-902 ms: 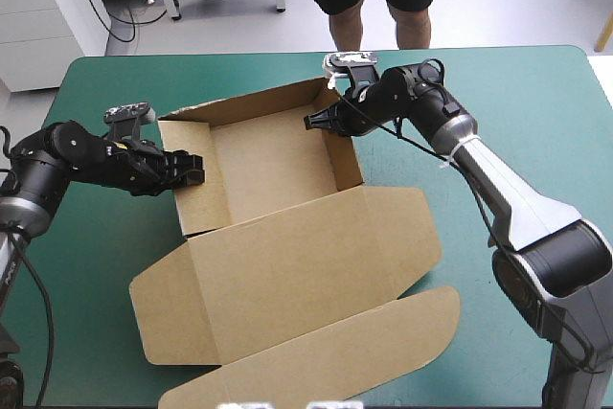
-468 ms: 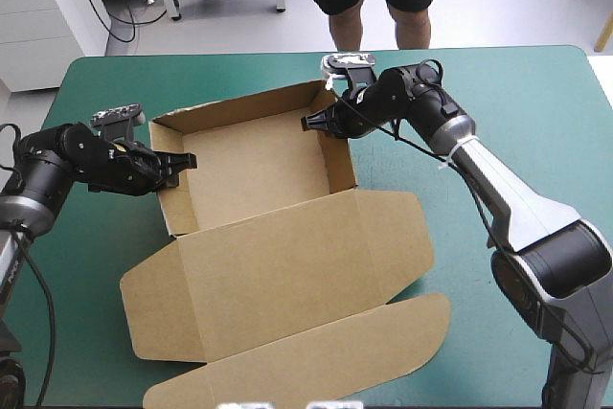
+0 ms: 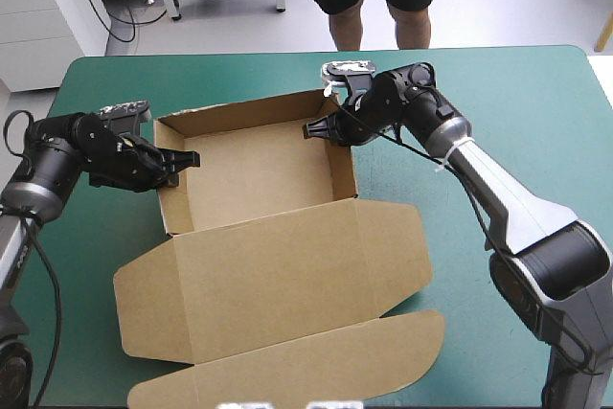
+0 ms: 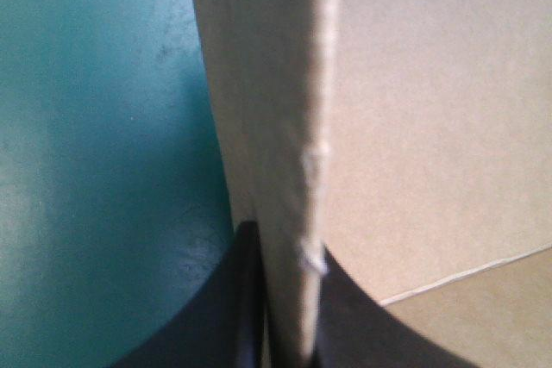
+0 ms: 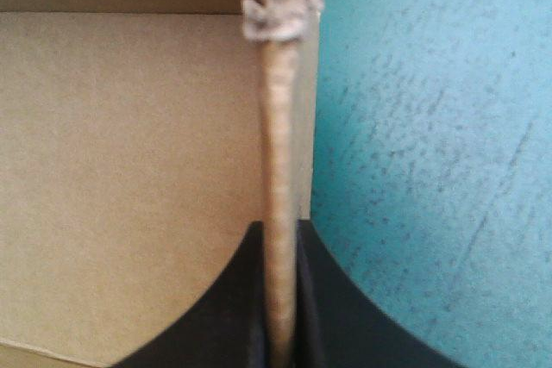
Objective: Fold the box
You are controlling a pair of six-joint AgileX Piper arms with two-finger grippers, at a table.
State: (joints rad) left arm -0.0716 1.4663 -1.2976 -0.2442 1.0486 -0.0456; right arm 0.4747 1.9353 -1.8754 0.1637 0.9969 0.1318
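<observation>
The brown box (image 3: 259, 165) stands as an open tray in the middle of the teal-green table, its lid (image 3: 278, 284) lying flat toward the near edge. My left gripper (image 3: 184, 160) is shut on the box's left wall (image 4: 289, 170), whose top edge runs up between the black fingers (image 4: 216, 316). My right gripper (image 3: 316, 128) is shut on the right wall near the far right corner. In the right wrist view that wall (image 5: 280, 178) stands edge-on between the fingers (image 5: 332, 316), with a frayed corner (image 5: 280, 15) at its far end.
The lid's long front flap (image 3: 316, 361) reaches close to the table's near edge. Bare teal-green cover (image 3: 508, 112) lies right of the box and beyond it. My right arm (image 3: 479, 179) crosses the table's right half.
The box sits about where it was, still slightly skewed to the table. The walls stand more upright than earlier. My left gripper has closed on the left wall; the right grip is unchanged.
</observation>
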